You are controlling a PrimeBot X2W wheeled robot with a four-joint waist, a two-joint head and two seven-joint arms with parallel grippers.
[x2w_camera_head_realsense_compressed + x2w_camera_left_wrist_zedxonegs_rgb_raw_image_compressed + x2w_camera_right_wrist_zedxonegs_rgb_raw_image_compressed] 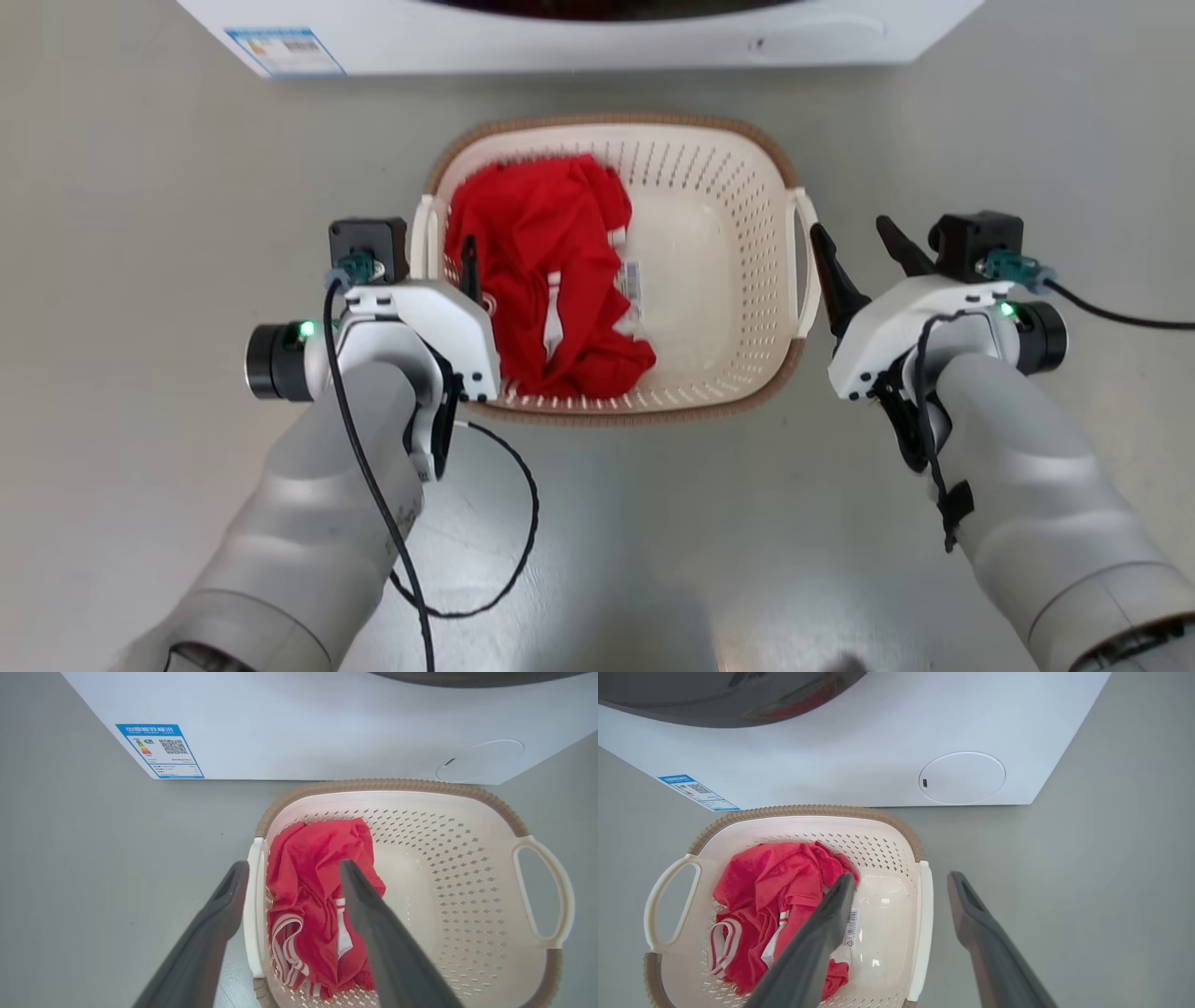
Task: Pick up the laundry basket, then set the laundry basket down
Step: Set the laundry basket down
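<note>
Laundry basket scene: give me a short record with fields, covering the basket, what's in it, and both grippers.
basket: laundry basket on the grey floor, before the washing machine
contents: red garment, heaped toward the robot's left side
left arm: left gripper open, fingers astride the left handle
right arm: right gripper open, fingers astride the right handle
grip: neither closed on the basket yet

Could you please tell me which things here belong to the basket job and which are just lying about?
Job: laundry basket; left gripper, open; right gripper, open.
Lying about: red garment inside the basket; washing machine behind it.
</note>
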